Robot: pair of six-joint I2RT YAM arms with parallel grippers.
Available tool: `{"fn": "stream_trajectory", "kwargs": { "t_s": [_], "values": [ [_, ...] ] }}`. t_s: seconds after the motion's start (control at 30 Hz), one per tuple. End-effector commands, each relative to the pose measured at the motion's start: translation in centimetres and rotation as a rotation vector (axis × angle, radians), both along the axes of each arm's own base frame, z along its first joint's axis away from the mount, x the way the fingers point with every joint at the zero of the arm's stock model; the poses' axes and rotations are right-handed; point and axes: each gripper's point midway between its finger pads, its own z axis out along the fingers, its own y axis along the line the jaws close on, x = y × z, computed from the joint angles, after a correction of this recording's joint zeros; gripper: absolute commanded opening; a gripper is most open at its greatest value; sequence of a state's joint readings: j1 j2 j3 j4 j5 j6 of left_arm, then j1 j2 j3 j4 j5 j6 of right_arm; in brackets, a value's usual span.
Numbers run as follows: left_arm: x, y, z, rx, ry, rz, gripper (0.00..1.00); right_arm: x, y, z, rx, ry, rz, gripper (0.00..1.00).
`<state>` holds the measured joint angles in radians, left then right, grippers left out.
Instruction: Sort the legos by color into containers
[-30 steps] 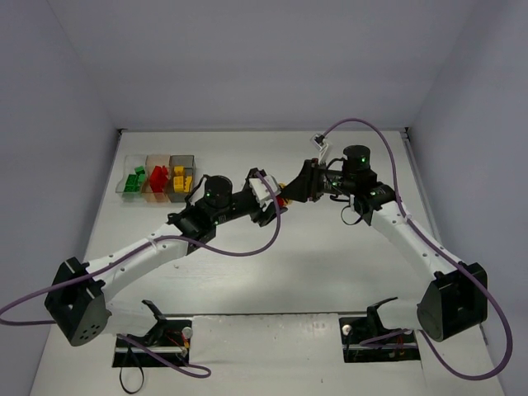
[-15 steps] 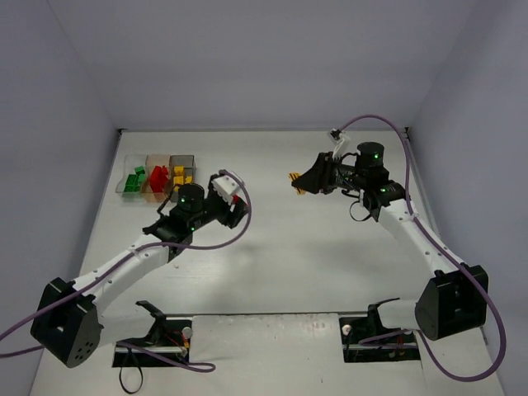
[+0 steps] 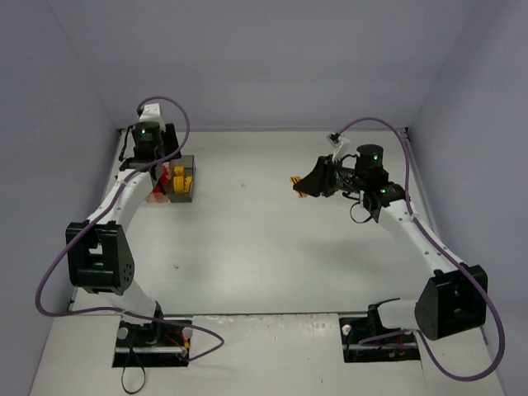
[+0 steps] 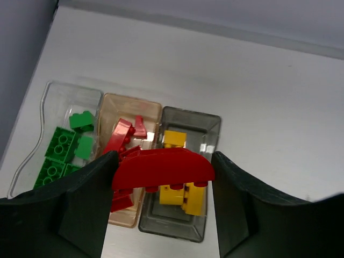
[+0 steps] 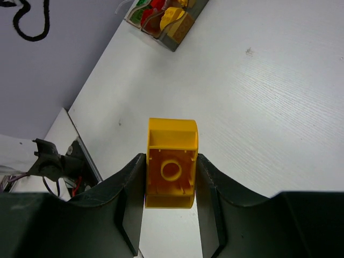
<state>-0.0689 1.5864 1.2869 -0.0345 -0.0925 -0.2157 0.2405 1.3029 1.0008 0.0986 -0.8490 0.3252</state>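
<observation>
White table (image 3: 272,247); red lego (image 4: 161,166) over containers (image 4: 203,128).

Top camera, high behind the arm bases, looks down over the whole table (image 3: 247,247); left wrist looks down close above the containers (image 4: 204,134); right wrist faces across the table, same containers far off.

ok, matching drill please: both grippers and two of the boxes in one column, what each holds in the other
1. left gripper
2. right gripper
3. clear box
4. dark grey box

A. green bricks
B. single yellow brick
C. red curved brick
D. yellow bricks

Pairs: 1-C, 2-B, 3-A, 4-D.
</observation>
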Motion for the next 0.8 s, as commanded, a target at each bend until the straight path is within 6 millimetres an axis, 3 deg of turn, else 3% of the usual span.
{"fn": "stream_trajectory", "kwargs": {
  "t_s": [0.0, 0.1, 0.27, 0.5, 0.63, 0.77],
  "values": [
    [0.6, 3.2, -1.6, -0.045, 0.082, 0.132, 0.2, 0.1, -0.3, 2.2, 0.016, -0.1, 0.012, 0.0],
    [2.0, 5.2, -3.8, -0.051, 0.13, 0.17, 0.22, -0.2, -0.6, 2.1, 0.015, -0.1, 0.006, 0.0],
    [3.0, 6.1, -5.2, -0.033, 0.182, 0.175, 0.3, -0.5, -1.0, 1.4, 0.013, -0.083, -0.004, 0.0],
    [3.3, 6.4, -8.2, -0.017, 0.254, 0.15, 0.55, -0.4, -1.2, 1.6, 0.014, -0.084, -0.014, 0.0],
    [3.1, 6.5, -8.3, -0.013, 0.261, 0.155, 0.65, -0.4, -1.1, 1.7, 0.016, -0.078, -0.012, 0.0],
    [2.7, 6.7, -7.8, -0.004, 0.255, 0.162, 0.68, -0.5, -1.0, 1.9, 0.021, -0.078, -0.006, 0.0]
  ]
}}
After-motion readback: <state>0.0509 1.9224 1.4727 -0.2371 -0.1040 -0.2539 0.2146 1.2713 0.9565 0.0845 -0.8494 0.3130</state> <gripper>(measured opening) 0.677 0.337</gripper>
